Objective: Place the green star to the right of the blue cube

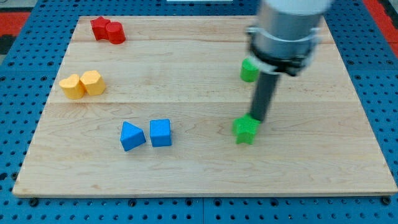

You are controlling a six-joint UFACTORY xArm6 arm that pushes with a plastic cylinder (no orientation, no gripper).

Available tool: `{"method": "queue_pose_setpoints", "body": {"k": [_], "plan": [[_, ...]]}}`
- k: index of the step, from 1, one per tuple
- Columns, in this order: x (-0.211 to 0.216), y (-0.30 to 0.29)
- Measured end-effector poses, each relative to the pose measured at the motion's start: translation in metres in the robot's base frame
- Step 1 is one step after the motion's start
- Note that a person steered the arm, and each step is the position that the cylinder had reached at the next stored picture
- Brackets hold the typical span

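Note:
The green star [245,130] lies on the wooden board right of centre. The blue cube [160,132] sits to its left, about a fifth of the view's width away. My tip [257,119] touches the star's upper right edge. The dark rod rises from there to the grey arm body at the view's top.
A blue triangular block [132,136] sits just left of the blue cube. A second green block [249,70] lies above the star, partly hidden by the arm. Two yellow blocks [82,84] are at the left, two red blocks [107,30] at the top left.

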State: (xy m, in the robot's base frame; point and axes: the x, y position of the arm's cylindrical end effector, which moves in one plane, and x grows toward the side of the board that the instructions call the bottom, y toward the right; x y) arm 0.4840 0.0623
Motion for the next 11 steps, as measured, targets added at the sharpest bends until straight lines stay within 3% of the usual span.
{"method": "queue_pose_setpoints", "body": {"k": [1,2,3,5,6,8,9,10,11], "plan": [[-0.004,-0.017],[0.005,0.066],[0.020,0.025],[0.045,0.042],[0.036,-0.006],[0.031,-0.022],[-0.009,0.041],[-0.075,0.136],[-0.149,0.119]]}}
